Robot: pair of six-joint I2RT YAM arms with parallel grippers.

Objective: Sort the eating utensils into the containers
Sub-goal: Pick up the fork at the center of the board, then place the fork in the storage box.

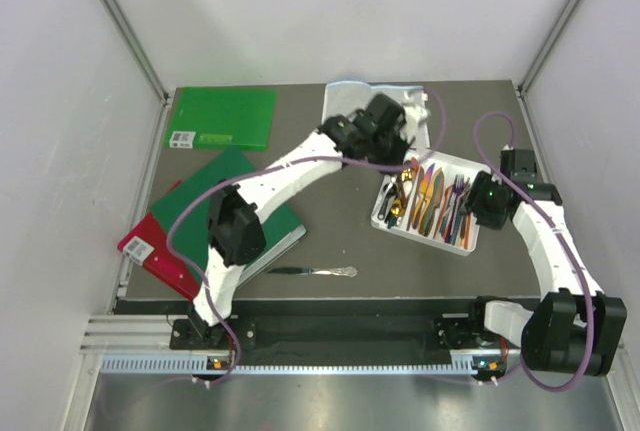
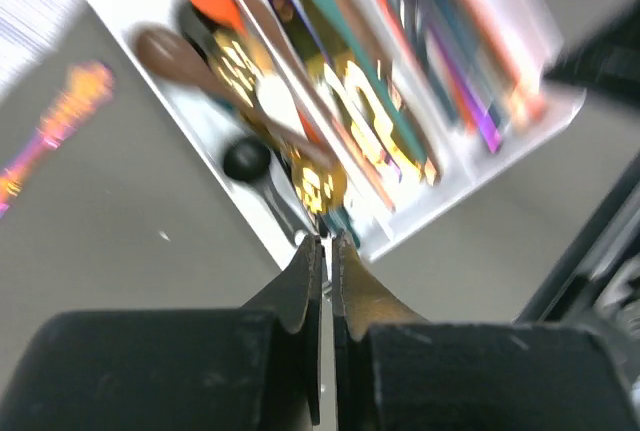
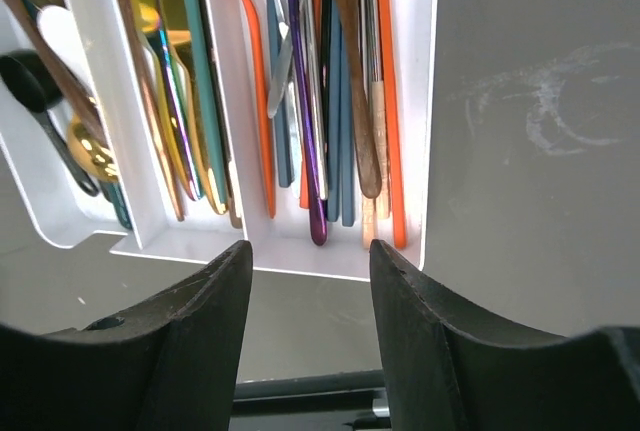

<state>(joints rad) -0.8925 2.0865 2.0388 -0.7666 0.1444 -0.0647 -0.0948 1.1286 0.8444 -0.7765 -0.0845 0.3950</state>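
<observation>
Green books [image 1: 222, 117] and a red book [image 1: 150, 251] lie on the table's [image 1: 340, 236] left.

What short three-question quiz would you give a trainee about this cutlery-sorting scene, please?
1. True or false: the left gripper has its jaws spread wide.
2. Multiple choice: the silver utensil outside the white tray lies
A) on the table, toward its near edge
B) on a green book
C) on the white cloth
3. Short answer: in the right wrist view, what colour is the thin utensil lying against the tray's outer wall, next to the bare table?

Key: 1 false, the jaws are shut; 2 A; 3 orange.
</observation>
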